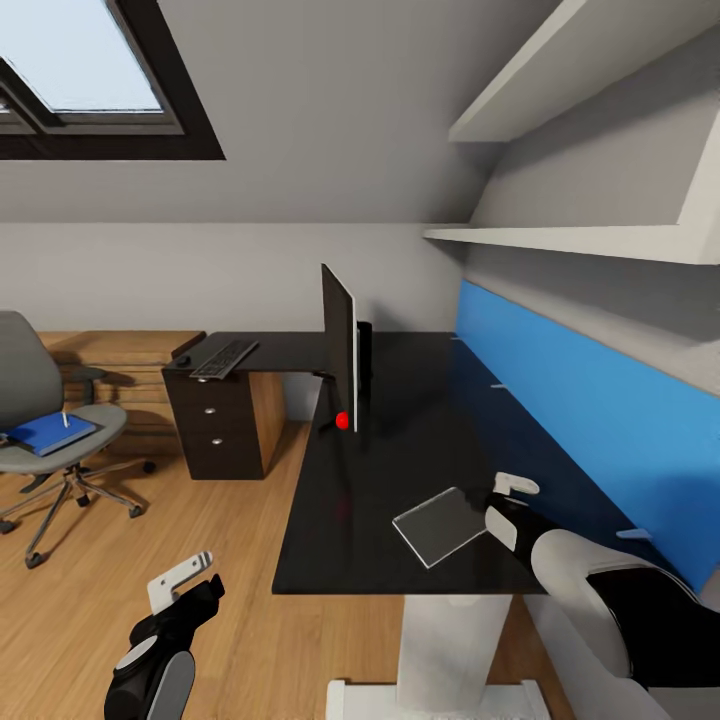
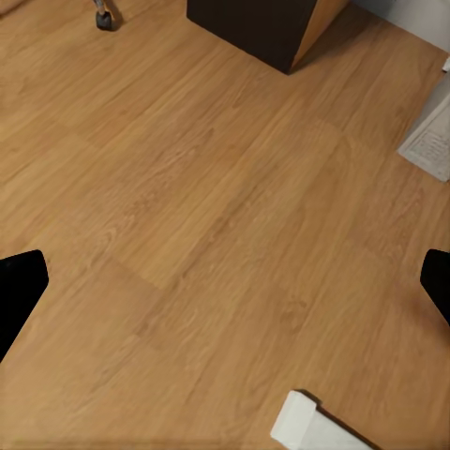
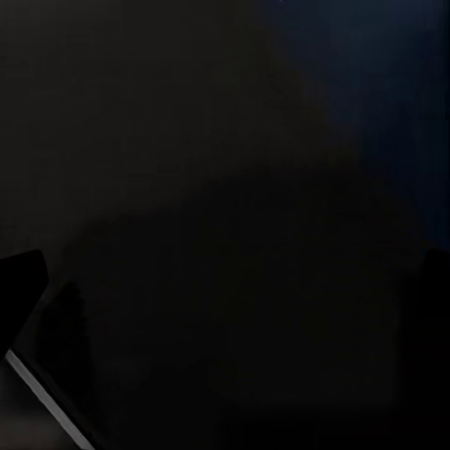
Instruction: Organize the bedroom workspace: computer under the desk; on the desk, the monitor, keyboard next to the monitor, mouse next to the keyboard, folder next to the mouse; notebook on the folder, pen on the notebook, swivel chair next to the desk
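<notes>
One notebook lies flat on the desk just beside the right gripper, whose finger spread can't be told. Left gripper is spread over floor. The blue folder on the swivel chair should probably be moved first.

Notebook flat on black worktop beside right gripper; monitor upright, edge-on; folder on swivel chair.

notebook on desk | folder on swivel chair, left
</notes>
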{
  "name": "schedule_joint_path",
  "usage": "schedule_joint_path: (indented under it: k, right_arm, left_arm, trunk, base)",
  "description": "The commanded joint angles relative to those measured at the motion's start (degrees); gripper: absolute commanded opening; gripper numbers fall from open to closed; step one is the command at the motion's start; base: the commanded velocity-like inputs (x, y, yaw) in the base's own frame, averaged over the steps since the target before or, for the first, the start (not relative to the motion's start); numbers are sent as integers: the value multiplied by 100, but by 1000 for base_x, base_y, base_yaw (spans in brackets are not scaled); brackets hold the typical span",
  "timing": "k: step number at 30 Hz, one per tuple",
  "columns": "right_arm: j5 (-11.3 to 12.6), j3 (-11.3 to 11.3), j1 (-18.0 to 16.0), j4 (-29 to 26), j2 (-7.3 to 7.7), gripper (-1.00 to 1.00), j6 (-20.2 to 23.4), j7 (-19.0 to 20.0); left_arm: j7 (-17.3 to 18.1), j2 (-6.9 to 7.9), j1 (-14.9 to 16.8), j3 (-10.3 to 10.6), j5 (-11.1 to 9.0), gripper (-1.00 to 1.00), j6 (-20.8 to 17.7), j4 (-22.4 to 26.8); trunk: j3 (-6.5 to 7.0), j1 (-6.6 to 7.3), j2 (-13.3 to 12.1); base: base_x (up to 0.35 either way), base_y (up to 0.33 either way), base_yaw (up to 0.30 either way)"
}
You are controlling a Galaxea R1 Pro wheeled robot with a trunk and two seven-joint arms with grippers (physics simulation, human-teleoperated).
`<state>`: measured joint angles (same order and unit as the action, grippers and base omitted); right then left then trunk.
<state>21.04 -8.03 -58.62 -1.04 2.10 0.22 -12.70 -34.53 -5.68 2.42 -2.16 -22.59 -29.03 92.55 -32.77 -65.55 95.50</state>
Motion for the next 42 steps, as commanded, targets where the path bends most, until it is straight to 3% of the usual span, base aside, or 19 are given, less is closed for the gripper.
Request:
schedule_joint_path:
  k: [1, 6, 14, 23, 34, 42]
  right_arm:
    - [85, 6, -1, -3, 1, 100, -17, -16]
    - [91, 11, -1, -5, -11, 100, -340, -13]
    - [93, 11, -1, -8, -22, 100, -467, -22]
    - [98, 6, -1, 10, -38, 100, -509, -31]
    - [102, 3, -1, 24, -43, 100, -512, -28]
    - [102, 6, -1, 25, -43, 100, -507, -10]
  left_arm:
    - [-35, -3, 4, -4, -52, 100, -15, 8]
    - [-35, -3, 4, -1, -52, 100, -15, 8]
    - [-36, -3, 4, 4, -52, 100, -15, 8]
    - [-36, -3, 4, 54, -52, 100, -24, 7]
    - [-36, -3, 4, 75, -44, 100, -21, 0]
    - [-29, -3, 4, 95, -41, 100, -16, -1]
  trunk:
    - [-7, 1, 3]
    - [65, 89, -157]
    - [209, 264, -478]
    - [209, 264, -478]
    - [209, 264, -478]
    - [209, 264, -478]
  base:
    - [-27, 0, 0]
    - [-11, 0, 0]
    - [-2, 0, 0]
    - [0, 0, 27]
    - [4, 0, 226]
    - [192, 22, 105]
